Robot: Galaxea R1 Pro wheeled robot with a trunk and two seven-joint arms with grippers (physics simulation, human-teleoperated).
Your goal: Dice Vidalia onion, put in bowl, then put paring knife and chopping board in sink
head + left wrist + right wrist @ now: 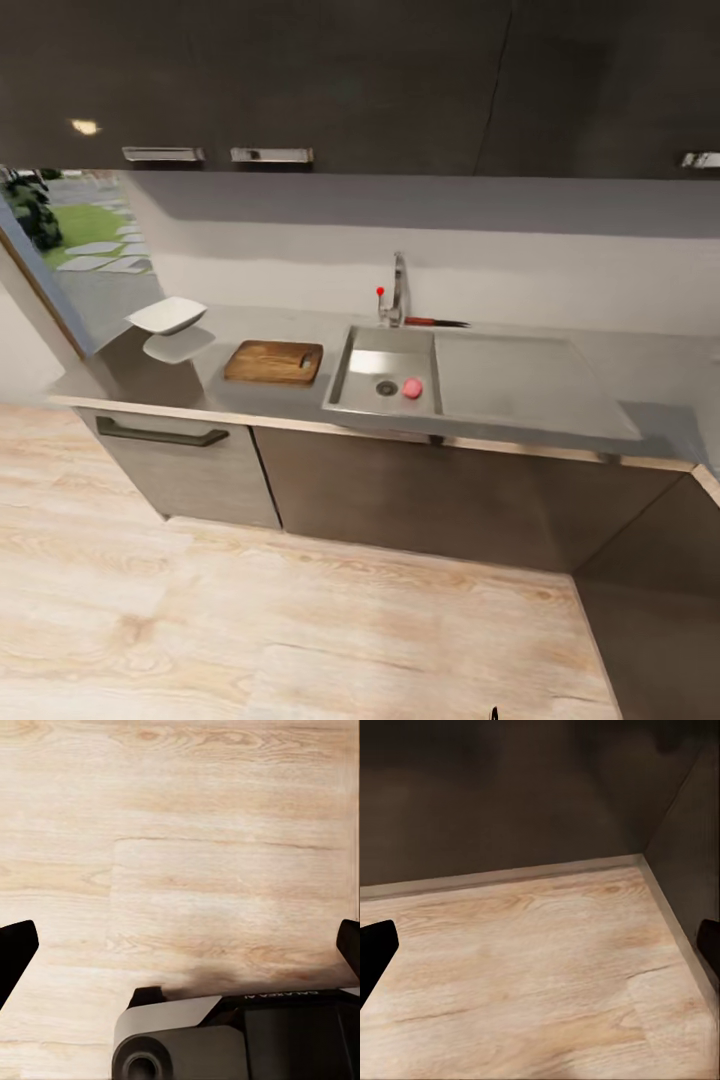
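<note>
In the head view a small pinkish-red Vidalia onion [412, 388] lies in the grey steel sink [360, 385] beside the dark drain. The chrome faucet [398, 290] stands behind the basin. A paring knife [435, 322] with a reddish handle rests on the countertop [250, 330] just right of the faucet. Left of the sink lies the brown chopping board [274, 361]. Further left is the white bowl [166, 315]. My left gripper [180, 945] hangs open over the wooden floor. My right gripper [540, 945] is open too, facing floor and cabinet bases.
Dark lower cabinets [400, 490] run under the counter and turn a corner at the right [650, 590]. Upper cabinets [350, 80] hang above. A window [80, 230] opens at the left. Light wooden floor [250, 620] stretches before the cabinets. The robot's base [240, 1035] shows below the left gripper.
</note>
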